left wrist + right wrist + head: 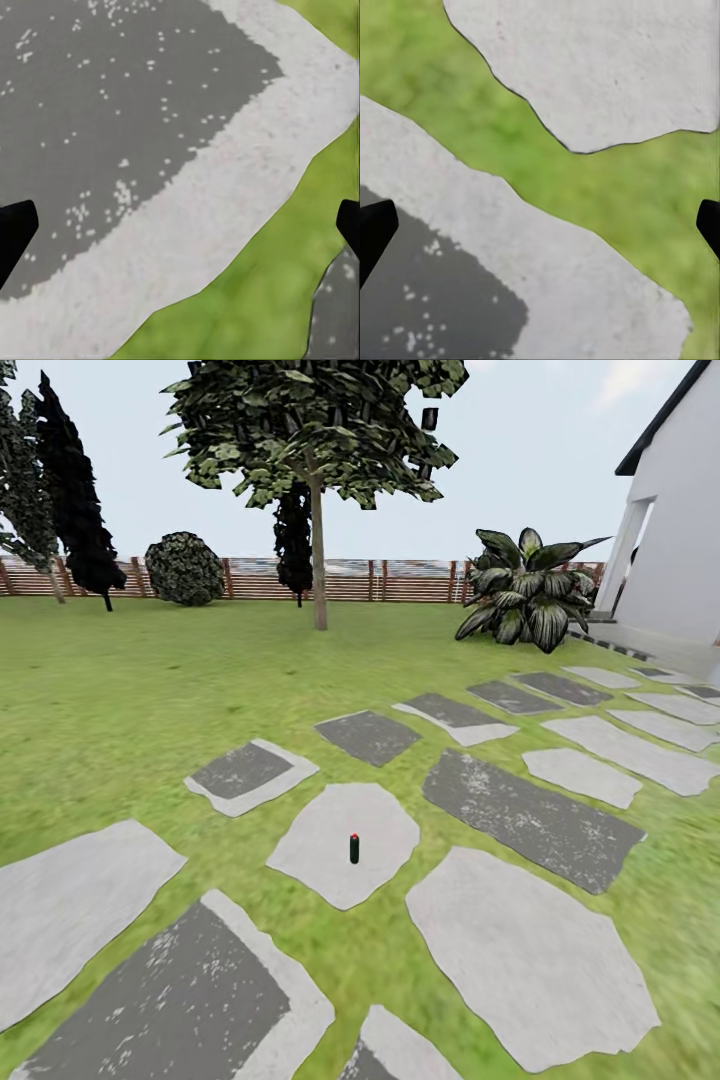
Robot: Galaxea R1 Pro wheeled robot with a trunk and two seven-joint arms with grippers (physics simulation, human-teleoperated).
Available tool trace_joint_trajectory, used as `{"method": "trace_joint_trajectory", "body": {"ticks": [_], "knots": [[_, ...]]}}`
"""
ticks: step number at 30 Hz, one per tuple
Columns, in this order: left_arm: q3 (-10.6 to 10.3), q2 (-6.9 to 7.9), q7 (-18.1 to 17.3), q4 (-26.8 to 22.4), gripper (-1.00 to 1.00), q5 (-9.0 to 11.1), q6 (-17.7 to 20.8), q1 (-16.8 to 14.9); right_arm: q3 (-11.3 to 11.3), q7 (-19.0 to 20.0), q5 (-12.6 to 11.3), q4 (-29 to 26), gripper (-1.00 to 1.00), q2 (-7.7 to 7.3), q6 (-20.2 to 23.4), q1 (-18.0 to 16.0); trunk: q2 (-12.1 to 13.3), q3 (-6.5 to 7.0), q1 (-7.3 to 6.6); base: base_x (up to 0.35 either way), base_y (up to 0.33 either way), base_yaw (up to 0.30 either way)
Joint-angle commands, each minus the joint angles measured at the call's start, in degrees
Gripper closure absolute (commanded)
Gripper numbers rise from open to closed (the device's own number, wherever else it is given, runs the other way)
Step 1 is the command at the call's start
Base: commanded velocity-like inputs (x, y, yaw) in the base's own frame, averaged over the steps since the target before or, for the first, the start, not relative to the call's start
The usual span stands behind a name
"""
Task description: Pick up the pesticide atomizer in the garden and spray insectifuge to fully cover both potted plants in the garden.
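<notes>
Green lawn (pixel 130 700): spreads to the far fence, with stone slabs set in it across the near and right ground
Pesticide atomizer (pixel 354 848): small dark green bottle with a red cap, upright on a pale slab (pixel 345 840) near the middle of the path
Fence (pixel 250 578): brown horizontal slats along the far edge
Tree (pixel 318 480): thin trunk, far centre
Round bush (pixel 184 568): far left, against the fence
Striped broad-leaf plant (pixel 527 600): far right, beside the white house (pixel 680 540)
Left jaws (pixel 180 225): apart, over a dark slab with a pale rim
Right jaws (pixel 540 225): apart, over slabs and grass
</notes>
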Motion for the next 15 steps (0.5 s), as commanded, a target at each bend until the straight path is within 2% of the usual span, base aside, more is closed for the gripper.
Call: {"method": "trace_joint_trajectory", "body": {"ticks": [1,15], "knots": [[0.2,-0.01,0.0,0.0,-1.0,0.0,-0.2,0.0,0.0,-0.1,0.0,0.1,-1.0,0.0,-0.2,0.0,0.0,-0.05,0.02,0.28,-0.166,0.0],[0.2,-0.01,0.0,0.1,-1.0,0.0,-0.2,0.0,0.0,-0.1,0.1,0.1,-1.0,0.0,-0.2,0.0,0.0,-0.05,0.02,0.28,-0.166,0.0]]}}
